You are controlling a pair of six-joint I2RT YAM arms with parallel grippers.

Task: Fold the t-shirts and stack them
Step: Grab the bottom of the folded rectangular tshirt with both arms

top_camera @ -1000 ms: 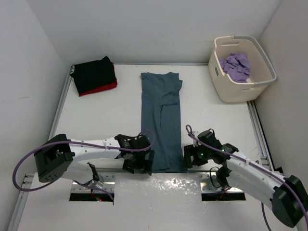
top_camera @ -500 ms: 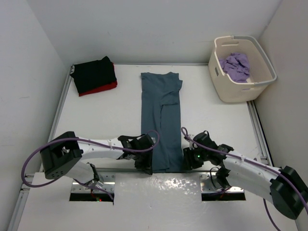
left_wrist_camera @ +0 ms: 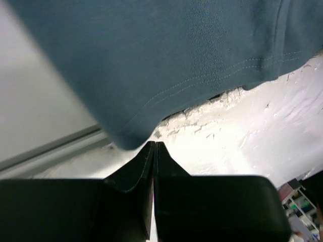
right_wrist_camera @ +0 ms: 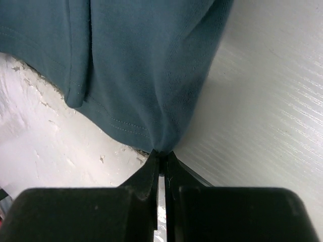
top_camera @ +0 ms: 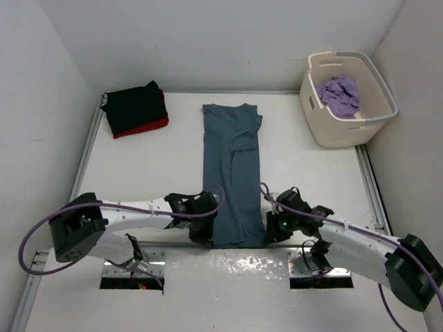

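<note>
A slate blue-grey t-shirt lies folded into a long strip down the middle of the table. My left gripper is shut at its near left corner; in the left wrist view that corner of the t-shirt meets the tips of the left gripper on the left finger's side. My right gripper is shut on the near right corner, and the cloth bunches into the tips of the right gripper. A black t-shirt sits folded on a red t-shirt at the far left. A lavender t-shirt lies crumpled in the tub.
The cream plastic tub stands at the far right corner against the wall. White walls close in the table on the left, back and right. A rough white strip with two dark openings runs along the near edge by the arm bases.
Both grippers went from open to shut at the shirt's near corners. The near hem has shifted slightly left and puckered at the right corner.
</note>
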